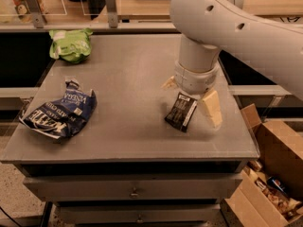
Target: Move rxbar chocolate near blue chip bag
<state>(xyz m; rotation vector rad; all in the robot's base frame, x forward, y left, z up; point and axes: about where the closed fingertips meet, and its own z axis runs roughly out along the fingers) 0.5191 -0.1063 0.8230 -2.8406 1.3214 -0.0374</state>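
Note:
The rxbar chocolate [181, 111], a small dark bar with white lettering, lies flat on the grey table [128, 84] right of centre. My gripper [191, 96] hangs from the big white arm directly over the bar's far end. It is open, with one cream finger [213, 108] to the bar's right and the other [169, 83] at its far left. The bar lies between them on the table. The blue chip bag [59, 111], dark blue and crumpled, lies at the table's front left, far from the bar.
A light green bag [71, 44] sits at the table's back left corner. An open cardboard box [272, 174] with items stands on the floor to the right. A shelf with posts [111, 6] runs behind the table. Drawers sit under the tabletop.

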